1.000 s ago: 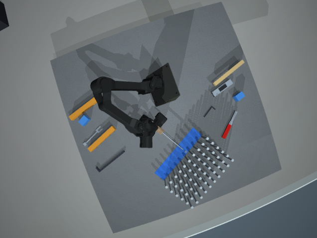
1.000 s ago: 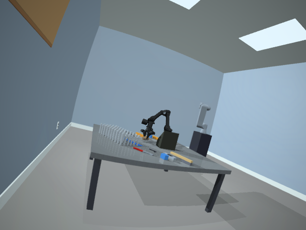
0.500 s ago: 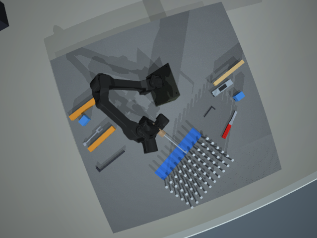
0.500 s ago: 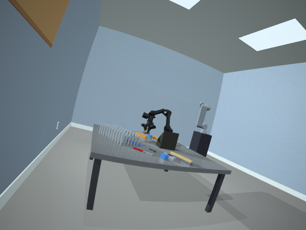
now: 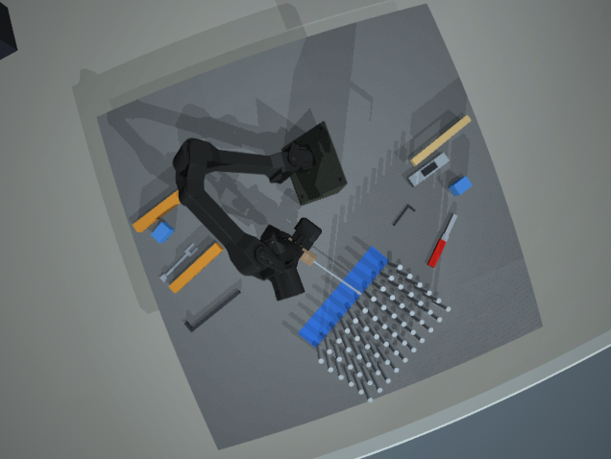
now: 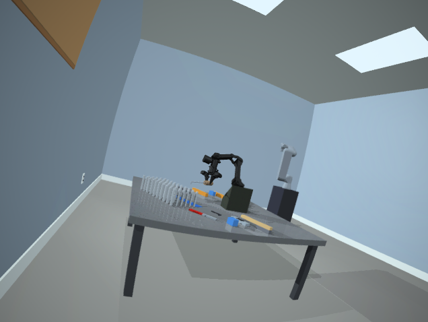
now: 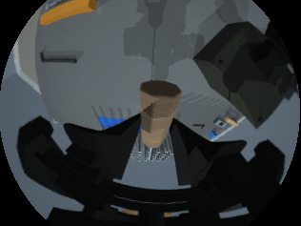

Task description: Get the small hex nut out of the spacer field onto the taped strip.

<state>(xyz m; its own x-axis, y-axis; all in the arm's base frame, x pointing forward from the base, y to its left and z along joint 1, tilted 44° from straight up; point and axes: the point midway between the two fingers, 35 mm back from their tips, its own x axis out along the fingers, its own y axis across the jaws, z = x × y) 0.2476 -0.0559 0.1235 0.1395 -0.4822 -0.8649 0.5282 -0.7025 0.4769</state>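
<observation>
Grey bench [image 5: 256,395] with scattered hardware

Standing spacers [image 5: 385,330] behind a blue taped strip [image 5: 343,296]; orange blocks [image 5: 195,267], blue cubes [image 5: 460,185], red-handled screwdriver [image 5: 441,241], wooden stick [image 5: 440,133] around.

We look straight down on the table [image 5: 247,384]; the exterior view stands far off, low; both share the spacers [image 5: 379,326], which the close wrist view also faces.
</observation>
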